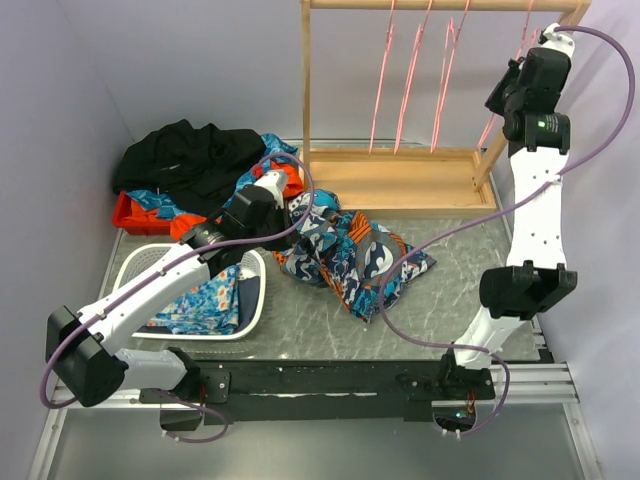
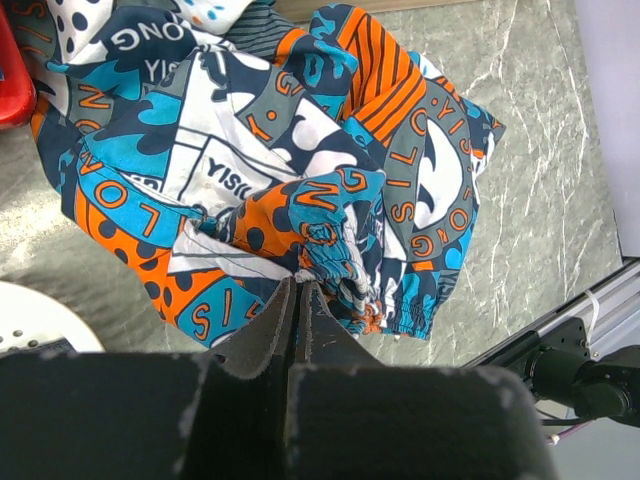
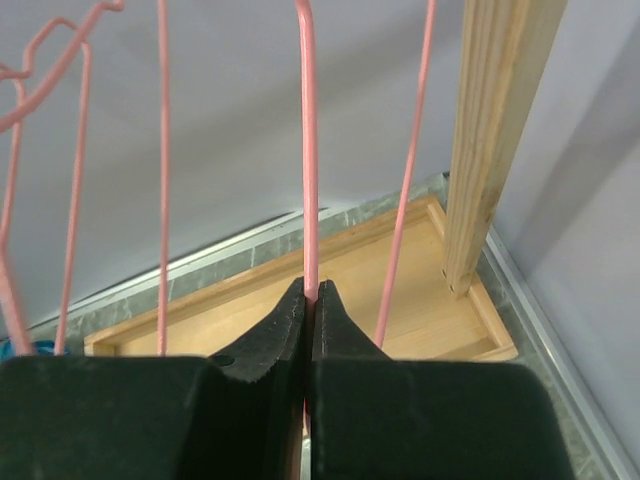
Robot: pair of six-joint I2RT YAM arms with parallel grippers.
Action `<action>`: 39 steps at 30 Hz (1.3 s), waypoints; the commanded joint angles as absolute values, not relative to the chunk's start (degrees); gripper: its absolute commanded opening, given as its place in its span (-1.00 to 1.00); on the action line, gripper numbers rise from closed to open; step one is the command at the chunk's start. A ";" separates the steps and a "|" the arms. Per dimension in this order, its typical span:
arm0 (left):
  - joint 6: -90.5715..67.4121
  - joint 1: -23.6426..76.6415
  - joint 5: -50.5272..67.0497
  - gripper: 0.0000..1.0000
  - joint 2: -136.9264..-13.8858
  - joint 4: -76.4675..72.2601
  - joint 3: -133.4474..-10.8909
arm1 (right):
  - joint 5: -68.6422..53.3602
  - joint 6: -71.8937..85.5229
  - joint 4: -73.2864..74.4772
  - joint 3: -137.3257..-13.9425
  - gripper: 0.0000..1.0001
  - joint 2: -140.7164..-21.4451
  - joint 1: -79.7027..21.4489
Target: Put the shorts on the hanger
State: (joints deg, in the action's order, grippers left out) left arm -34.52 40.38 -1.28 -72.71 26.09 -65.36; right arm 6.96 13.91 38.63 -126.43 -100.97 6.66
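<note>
The shorts [image 1: 355, 260], in teal, orange, white and navy print, lie crumpled on the marbled table. In the left wrist view my left gripper [image 2: 300, 287] is shut, its tips pinching the gathered waistband of the shorts [image 2: 300, 150]. From above, that left gripper [image 1: 296, 228] sits at the heap's left edge. High at the back right, my right gripper [image 1: 510, 72] is shut on the rightmost pink wire hanger [image 1: 524, 38], which hangs from the wooden rack. In the right wrist view the hanger wire [image 3: 308, 150] runs straight up out of the right gripper [image 3: 311, 292].
Other pink hangers [image 1: 412, 75] hang from the wooden rack [image 1: 400, 180], whose post [image 3: 495, 140] stands right of the held wire. A white basket [image 1: 255, 300] holding blue cloth, a red bin [image 1: 130, 215] and a black garment [image 1: 190, 155] lie at left.
</note>
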 commanded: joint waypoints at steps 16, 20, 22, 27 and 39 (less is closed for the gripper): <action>-34.28 39.46 -0.79 -0.98 -71.90 24.08 -64.25 | -2.37 12.56 26.98 -109.80 -1.00 -82.81 4.83; -34.45 38.68 -1.05 -0.98 -71.89 23.99 -63.98 | -4.30 15.37 27.86 -105.04 -1.00 -78.67 4.83; -34.80 38.58 -1.32 -0.98 -71.98 23.73 -63.72 | -4.92 16.34 29.00 -102.06 -1.00 -75.69 4.75; -35.94 37.97 -3.42 -0.98 -71.89 22.68 -62.93 | -7.90 20.91 32.25 -92.30 -1.00 -66.55 4.48; -42.10 37.35 -8.44 -0.98 -79.88 21.01 -67.75 | -21.17 29.00 42.43 -59.78 -1.00 -35.71 -1.56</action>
State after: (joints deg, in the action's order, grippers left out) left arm -39.40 37.69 -6.22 -76.69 24.18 -63.57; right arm -13.47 25.36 38.09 -65.04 -41.17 2.39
